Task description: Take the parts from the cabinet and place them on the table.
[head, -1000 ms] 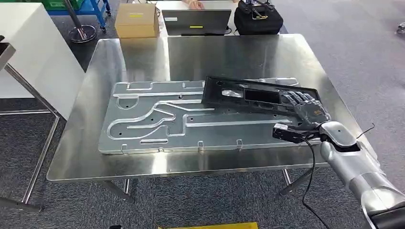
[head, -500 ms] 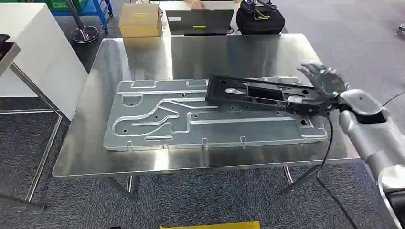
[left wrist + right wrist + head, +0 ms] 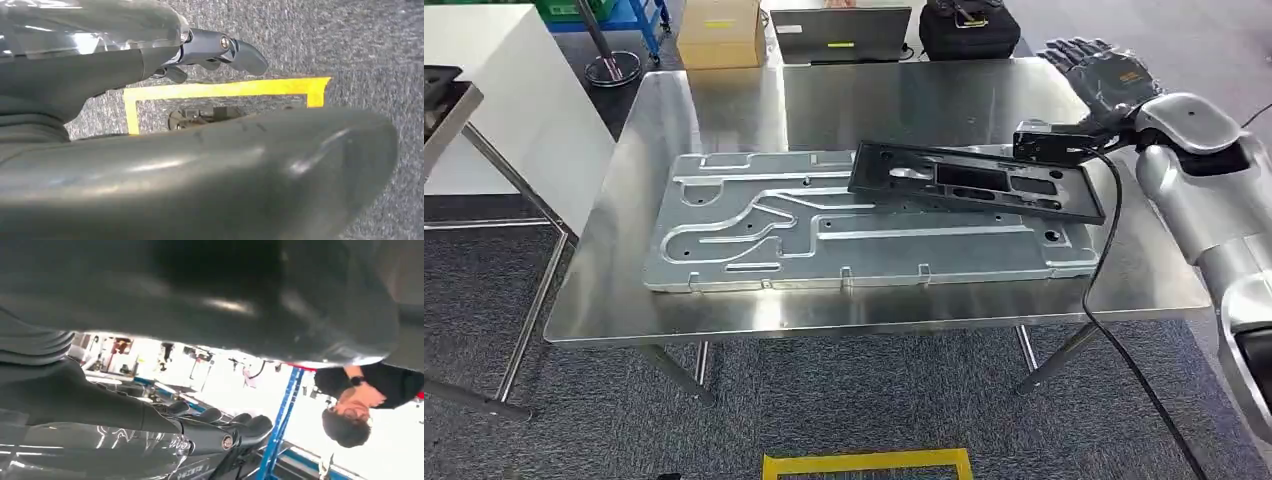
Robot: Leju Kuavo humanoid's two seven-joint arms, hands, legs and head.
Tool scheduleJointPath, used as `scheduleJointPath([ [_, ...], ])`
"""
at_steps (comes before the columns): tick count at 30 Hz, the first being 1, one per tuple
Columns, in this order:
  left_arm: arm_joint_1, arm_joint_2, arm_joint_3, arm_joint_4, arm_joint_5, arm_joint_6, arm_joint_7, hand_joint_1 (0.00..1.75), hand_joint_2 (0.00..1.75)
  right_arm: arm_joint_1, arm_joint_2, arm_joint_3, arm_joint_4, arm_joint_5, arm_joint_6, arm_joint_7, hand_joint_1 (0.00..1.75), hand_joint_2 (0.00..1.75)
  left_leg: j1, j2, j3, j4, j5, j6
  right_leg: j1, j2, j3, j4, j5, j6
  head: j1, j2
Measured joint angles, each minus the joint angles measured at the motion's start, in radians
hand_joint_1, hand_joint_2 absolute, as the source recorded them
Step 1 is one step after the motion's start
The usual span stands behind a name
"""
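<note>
A yellow taped rectangle (image 3: 867,464) marked the grey carpet nearest the robot, just in front of the polished steel table (image 3: 724,110). The same yellow tape showed in the left wrist view, past the left robot hand (image 3: 220,50), which hung over the carpet with its dark fingers nearly straight and nothing between them.

On the table lay a large flat silver metal plate with routed channels (image 3: 754,230), its long side along the table's near edge. A black rectangular plastic frame part with cut-out windows (image 3: 974,180) rested on the plate's far right portion, tilted slightly across it.

The right robot hand (image 3: 1104,70) was raised above the table's far right corner, beyond the black frame and clear of it, fingers spread and holding nothing. A black cable (image 3: 1114,300) hung from its wrist across the right part of the table's near edge.

Beyond the table's far edge stood a brown cardboard box (image 3: 719,32), an open dark laptop (image 3: 839,35) and a black bag (image 3: 964,28). A person in black (image 3: 370,390) showed in the right wrist view.
</note>
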Motion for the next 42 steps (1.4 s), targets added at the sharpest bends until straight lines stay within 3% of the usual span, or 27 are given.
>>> scheduleJointPath([
  [1, 0.001, 0.000, 0.003, 0.000, 0.000, 0.000, -0.002, 0.00, 0.00, 0.001, -0.009, 0.004, 0.001, -0.010, -0.008, 0.000, 0.00, 0.00, -0.010, -0.006, -0.005, 0.006, 0.015, 0.014, -0.001, -0.001, 0.000, -0.003, 0.008, 0.009, 0.000, 0.000],
  [3, 0.005, 0.000, 0.006, 0.000, 0.000, 0.001, -0.002, 0.00, 0.00, 0.003, -0.016, 0.009, 0.003, -0.022, -0.013, 0.000, 0.00, 0.00, -0.015, -0.006, -0.013, 0.006, 0.020, 0.023, -0.001, -0.002, -0.001, -0.007, 0.021, 0.024, 0.000, 0.000],
  [5, 0.004, 0.000, 0.007, 0.000, -0.001, 0.001, 0.001, 0.00, 0.00, 0.011, -0.028, 0.016, 0.007, -0.030, -0.015, 0.000, 0.00, 0.00, -0.006, -0.002, -0.020, -0.011, 0.044, 0.050, -0.007, 0.000, -0.007, -0.003, 0.016, 0.037, 0.000, 0.000],
  [7, 0.001, 0.000, 0.007, 0.000, -0.002, 0.001, 0.002, 0.00, 0.00, 0.014, -0.033, 0.021, 0.010, -0.032, -0.015, 0.000, 0.00, 0.00, -0.011, 0.001, -0.040, -0.014, 0.062, 0.067, -0.007, 0.008, -0.038, 0.075, -0.078, 0.038, 0.000, 0.000],
  [9, 0.000, 0.000, 0.007, 0.000, -0.005, 0.000, 0.006, 0.00, 0.00, 0.017, -0.035, 0.030, 0.017, -0.032, -0.015, 0.002, 0.00, 0.00, -0.017, 0.001, -0.067, -0.013, 0.081, 0.072, -0.002, 0.011, -0.083, 0.231, -0.176, 0.041, 0.000, 0.000],
  [10, 0.000, 0.000, 0.007, 0.000, -0.008, -0.003, 0.007, 0.00, 0.00, 0.022, -0.035, 0.034, 0.021, -0.033, -0.016, 0.002, 0.00, 0.00, -0.020, 0.001, -0.079, -0.011, 0.090, 0.073, -0.001, 0.011, -0.095, 0.286, -0.189, 0.042, 0.000, 0.000],
  [11, -0.001, 0.000, 0.007, 0.000, -0.009, -0.004, 0.007, 0.00, 0.00, 0.030, -0.035, 0.035, 0.023, -0.035, -0.018, 0.002, 0.00, 0.00, -0.022, 0.001, -0.093, -0.010, 0.099, 0.073, 0.000, 0.012, -0.087, 0.301, -0.174, 0.041, 0.000, 0.000],
  [12, -0.001, 0.000, 0.007, 0.000, -0.009, -0.007, 0.007, 0.00, 0.00, 0.036, -0.035, 0.038, 0.027, -0.038, -0.024, 0.002, 0.00, 0.00, -0.023, 0.001, -0.106, -0.006, 0.107, 0.073, 0.001, 0.013, -0.059, 0.274, -0.141, 0.038, 0.000, 0.000],
  [14, -0.002, 0.000, 0.007, 0.000, -0.009, -0.010, 0.007, 0.00, 0.00, 0.039, -0.035, 0.044, 0.031, -0.044, -0.032, 0.001, 0.00, 0.00, -0.025, -0.001, -0.131, 0.005, 0.120, 0.068, 0.005, 0.013, 0.048, 0.125, -0.080, 0.029, 0.000, 0.000],
  [16, -0.003, -0.003, 0.008, 0.000, -0.008, -0.011, 0.007, 0.00, 0.00, 0.039, -0.033, 0.050, 0.032, -0.045, -0.044, 0.000, 0.00, 0.00, -0.028, -0.003, -0.146, 0.013, 0.131, 0.059, 0.016, 0.016, 0.124, -0.007, -0.119, 0.015, 0.000, 0.000],
  [19, -0.002, -0.006, 0.008, 0.000, -0.007, -0.011, 0.006, 0.00, 0.00, 0.038, -0.023, 0.061, 0.049, -0.044, -0.059, -0.001, 0.00, 0.00, -0.025, -0.002, -0.147, 0.002, 0.155, 0.043, 0.023, 0.016, 0.114, -0.004, -0.099, -0.003, 0.000, 0.000],
  [20, -0.001, -0.006, 0.008, 0.000, -0.007, -0.011, 0.006, 0.00, 0.00, 0.040, -0.018, 0.067, 0.054, -0.044, -0.061, -0.001, 0.00, 0.00, -0.031, -0.006, -0.150, 0.001, 0.160, 0.035, 0.010, 0.012, 0.107, -0.018, -0.084, -0.013, 0.000, 0.000],
  [22, 0.000, -0.006, 0.010, 0.000, -0.008, -0.011, 0.007, 0.00, 0.00, 0.037, -0.002, 0.078, 0.064, -0.045, -0.064, -0.001, 0.00, 0.00, -0.023, -0.003, -0.178, 0.067, 0.066, 0.026, 0.009, 0.007, 0.089, -0.020, -0.060, -0.028, 0.000, 0.000],
  [24, -0.003, -0.006, 0.010, 0.000, -0.009, -0.012, 0.007, 0.00, 0.00, 0.042, 0.003, 0.085, 0.070, -0.046, -0.069, -0.002, 0.00, 0.00, -0.014, -0.002, -0.216, 0.209, -0.039, 0.014, 0.009, 0.006, 0.062, -0.020, -0.039, -0.028, 0.000, 0.000],
  [25, -0.004, -0.006, 0.010, 0.000, -0.009, -0.012, 0.008, 0.00, 0.00, 0.045, 0.006, 0.088, 0.075, -0.048, -0.071, -0.002, 0.00, 0.00, -0.011, -0.001, -0.230, 0.279, -0.066, 0.008, 0.009, 0.006, 0.046, -0.019, -0.027, -0.027, 0.000, 0.000],
  [26, -0.004, -0.006, 0.010, 0.000, -0.009, -0.012, 0.009, 0.00, 0.00, 0.051, 0.009, 0.091, 0.081, -0.052, -0.074, -0.003, 0.00, 0.00, -0.009, -0.001, -0.228, 0.317, -0.061, 0.005, 0.008, 0.006, 0.032, -0.018, -0.016, -0.025, 0.000, 0.000],
  [27, -0.004, -0.005, 0.010, 0.000, -0.009, -0.012, 0.009, 0.00, 0.00, 0.056, 0.011, 0.094, 0.085, -0.054, -0.076, -0.005, 0.00, 0.00, -0.006, -0.001, -0.206, 0.311, -0.030, 0.002, 0.008, 0.005, 0.018, -0.016, -0.005, -0.022, 0.000, 0.000],
  [29, -0.007, -0.005, 0.011, 0.000, -0.009, -0.012, 0.008, 0.00, 0.00, 0.062, 0.015, 0.103, 0.097, -0.063, -0.088, -0.011, 0.00, 0.00, -0.003, 0.000, -0.109, 0.188, 0.040, 0.002, 0.005, 0.004, -0.010, -0.011, 0.013, -0.014, 0.000, 0.000],
  [30, -0.010, -0.005, 0.012, 0.000, -0.009, -0.011, 0.008, 0.00, 0.00, 0.061, 0.021, 0.106, 0.110, -0.067, -0.098, -0.014, 0.00, 0.00, -0.003, 0.000, -0.045, 0.101, 0.039, 0.004, 0.005, 0.004, -0.018, -0.008, 0.021, -0.009, 0.000, 0.000],
  [31, -0.013, -0.005, 0.013, -0.001, -0.009, -0.011, 0.007, 0.00, 0.00, 0.062, 0.028, 0.106, 0.119, -0.069, -0.105, -0.016, 0.00, 0.00, -0.007, 0.000, 0.006, 0.020, -0.003, 0.009, 0.008, 0.004, -0.025, -0.006, 0.027, -0.003, 0.000, 0.000],
  [32, -0.016, -0.005, 0.014, -0.002, -0.009, -0.011, 0.006, 0.00, 0.00, 0.061, 0.036, 0.108, 0.137, -0.071, -0.116, -0.018, 0.00, 0.00, -0.010, -0.003, 0.018, -0.004, -0.006, 0.020, 0.007, 0.002, -0.025, -0.006, 0.036, 0.004, 0.000, 0.000],
  [35, -0.018, -0.004, 0.014, -0.002, -0.010, -0.011, 0.007, 0.00, 0.00, 0.061, 0.076, 0.116, 0.194, -0.082, -0.140, -0.020, 0.00, 0.00, -0.015, -0.001, -0.001, -0.008, 0.017, 0.044, 0.006, 0.003, -0.023, -0.024, 0.069, 0.027, 0.000, 0.000],
  [36, -0.021, -0.004, 0.015, -0.002, -0.013, -0.011, 0.007, 0.00, 0.00, 0.066, 0.081, 0.119, 0.208, -0.084, -0.146, -0.022, 0.00, 0.00, -0.008, 0.004, -0.003, -0.017, 0.036, 0.055, -0.002, 0.006, -0.030, -0.017, 0.055, 0.030, 0.000, 0.000],
  [37, -0.025, -0.003, 0.015, -0.002, -0.017, -0.011, 0.010, 0.00, 0.00, 0.067, 0.085, 0.122, 0.223, -0.086, -0.153, -0.021, 0.00, 0.00, -0.010, 0.004, -0.018, -0.020, 0.050, 0.064, 0.000, 0.008, -0.046, 0.009, 0.003, 0.031, 0.000, 0.000],
  [39, -0.029, -0.003, 0.015, -0.002, -0.024, -0.011, 0.019, 0.00, 0.00, 0.072, 0.090, 0.122, 0.244, -0.096, -0.166, -0.021, 0.00, 0.00, -0.014, 0.002, -0.053, -0.020, 0.077, 0.071, 0.000, 0.010, -0.086, 0.153, -0.124, 0.034, 0.000, 0.000],
  [40, -0.029, -0.002, 0.015, -0.002, -0.030, -0.011, 0.021, 0.00, 0.00, 0.081, 0.095, 0.122, 0.253, -0.102, -0.171, -0.021, 0.00, 0.00, -0.017, 0.002, -0.070, -0.019, 0.090, 0.072, 0.001, 0.012, -0.105, 0.237, -0.163, 0.037, 0.000, 0.000],
  [42, -0.029, -0.002, 0.015, -0.002, -0.034, -0.011, 0.025, 0.00, 0.00, 0.103, 0.100, 0.122, 0.263, -0.106, -0.179, -0.021, 0.00, 0.00, -0.021, 0.002, -0.097, -0.015, 0.108, 0.073, 0.001, 0.013, -0.102, 0.302, -0.150, 0.037, 0.000, 0.000],
])
